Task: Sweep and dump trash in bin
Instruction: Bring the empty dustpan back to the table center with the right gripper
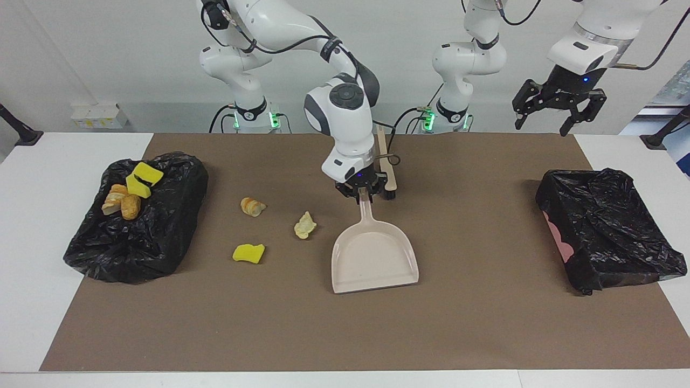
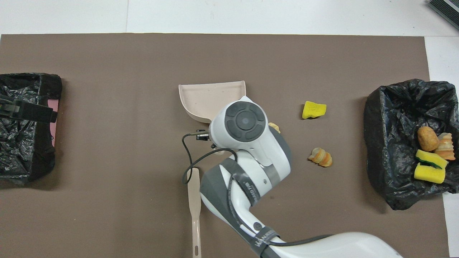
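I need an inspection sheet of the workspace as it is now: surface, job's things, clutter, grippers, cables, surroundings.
Surface: brown mat on white table.
Job's things: three scraps on the mat; four more in the bin at the right arm's end; dustpan; brush.
Clutter: second bin, nothing seen in it.
Grippers: right gripper shut on dustpan handle; left gripper open, waiting.
Cables: loop hanging from right arm.
Surroundings: white wall box.

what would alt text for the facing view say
The right claw is shut on the handle of a beige dustpan held above mid-mat, brush beside it. Three trash scraps lie on the mat, more in a black-lined bin. The left claw waits open.
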You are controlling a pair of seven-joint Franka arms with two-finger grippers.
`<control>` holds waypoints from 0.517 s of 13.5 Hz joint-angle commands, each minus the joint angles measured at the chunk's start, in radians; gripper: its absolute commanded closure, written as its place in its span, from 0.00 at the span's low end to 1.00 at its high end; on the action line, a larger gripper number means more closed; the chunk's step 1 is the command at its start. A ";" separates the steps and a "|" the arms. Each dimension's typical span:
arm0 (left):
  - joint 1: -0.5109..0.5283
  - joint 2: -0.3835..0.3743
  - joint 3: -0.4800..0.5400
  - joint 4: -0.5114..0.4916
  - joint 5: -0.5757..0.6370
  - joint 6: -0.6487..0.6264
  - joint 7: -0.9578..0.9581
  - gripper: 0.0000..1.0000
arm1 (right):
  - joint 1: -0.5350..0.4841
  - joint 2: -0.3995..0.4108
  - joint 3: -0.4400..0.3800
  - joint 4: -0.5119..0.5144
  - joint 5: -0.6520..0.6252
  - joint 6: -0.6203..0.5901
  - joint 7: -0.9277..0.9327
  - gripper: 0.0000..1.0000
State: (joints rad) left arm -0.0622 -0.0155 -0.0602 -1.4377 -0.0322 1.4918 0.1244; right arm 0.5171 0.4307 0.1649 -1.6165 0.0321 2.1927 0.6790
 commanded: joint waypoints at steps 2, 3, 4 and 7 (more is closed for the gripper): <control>0.008 -0.009 -0.006 0.002 0.014 -0.018 0.008 0.00 | 0.021 0.111 -0.007 0.119 -0.060 0.027 0.088 0.91; 0.008 -0.008 -0.006 0.002 0.014 -0.018 0.009 0.00 | 0.027 0.109 -0.011 0.118 -0.076 0.028 0.083 0.22; 0.008 -0.009 -0.006 0.002 0.014 -0.018 0.008 0.00 | 0.032 0.109 -0.007 0.118 -0.127 0.030 0.085 0.00; 0.008 -0.009 -0.006 0.002 0.014 -0.018 0.008 0.00 | 0.008 0.082 -0.004 0.112 -0.150 -0.011 0.063 0.00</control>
State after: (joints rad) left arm -0.0621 -0.0155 -0.0602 -1.4377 -0.0322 1.4918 0.1244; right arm 0.5475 0.5322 0.1555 -1.5112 -0.1083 2.2136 0.7527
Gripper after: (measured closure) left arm 0.000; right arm 0.251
